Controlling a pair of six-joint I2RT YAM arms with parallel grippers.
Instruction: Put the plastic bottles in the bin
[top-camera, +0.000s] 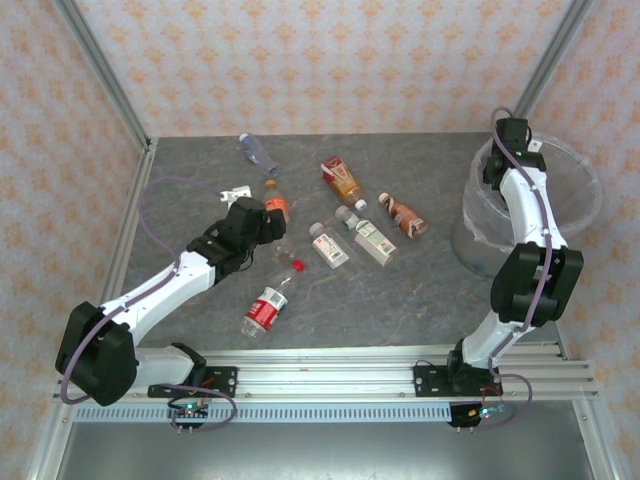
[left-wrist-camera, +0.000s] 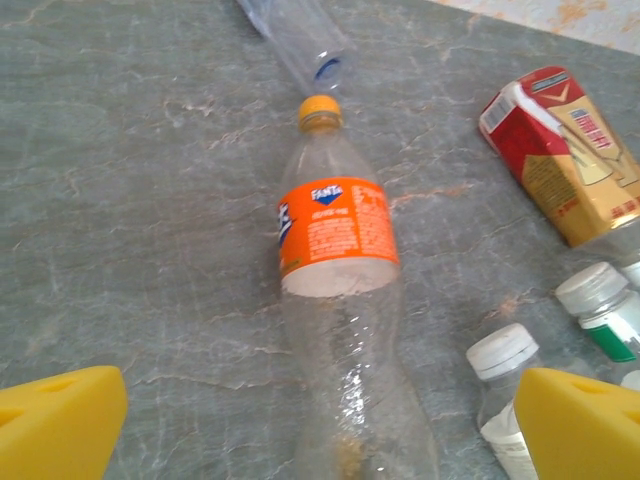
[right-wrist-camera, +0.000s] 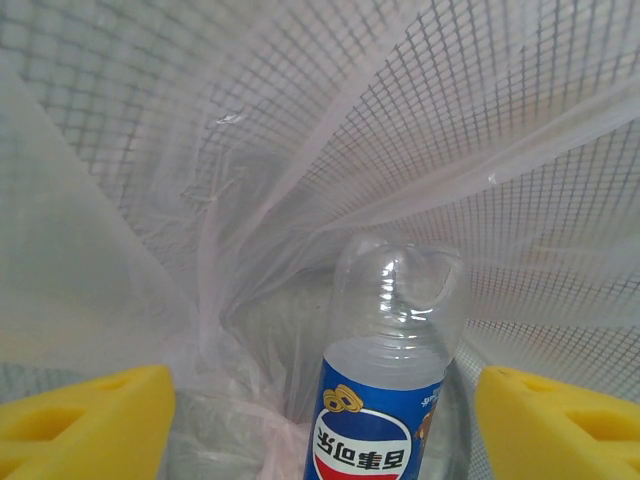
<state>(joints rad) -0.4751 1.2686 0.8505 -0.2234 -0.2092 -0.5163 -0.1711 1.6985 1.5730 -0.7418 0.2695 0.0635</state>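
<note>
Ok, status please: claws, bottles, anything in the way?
Left claw open, at orange-label bottle. Right claw open inside bin, blue-label bottle loose between. White-cap bottle close beside left claw.

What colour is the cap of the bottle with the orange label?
Yellow-orange; the cap shows best in the left wrist view.

Glossy plastic, matt veined table (top-camera: 420, 290).
The orange-labelled bottle (left-wrist-camera: 340, 300) is clear and shiny; the bin (right-wrist-camera: 520, 100) has a thin, creased film liner (right-wrist-camera: 100, 250).

Bright, even light; soft, faint shadows.
</note>
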